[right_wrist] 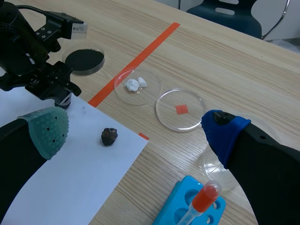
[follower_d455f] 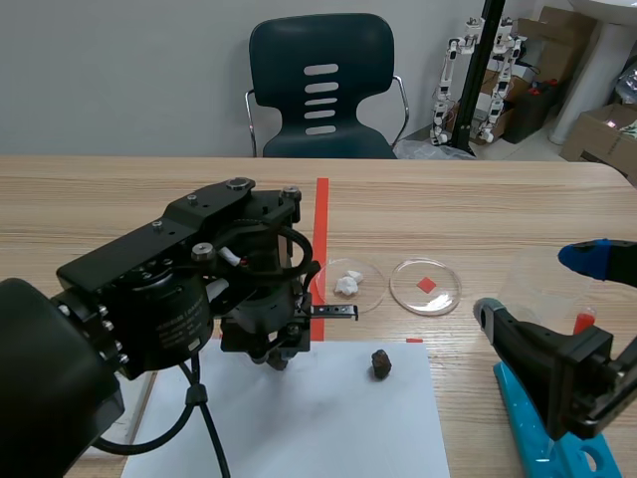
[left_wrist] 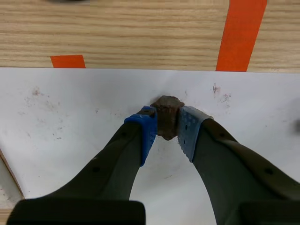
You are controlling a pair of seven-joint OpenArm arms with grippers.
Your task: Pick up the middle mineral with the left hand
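A brown rough mineral is pressed between the blue pads of my left gripper, which is shut on it low over the white paper. In the scene view the left gripper points down at the paper and partly hides this mineral. A dark mineral lies on the paper to its right, also seen as the dark mineral in the right wrist view. White mineral pieces sit in a clear dish. My right gripper stands open at the table's right, holding nothing.
An empty clear dish with a red square under it sits right of the white pieces. A black round dish lies beyond the left arm. A blue rack holds a red-capped tube. A dark chair stands behind the table.
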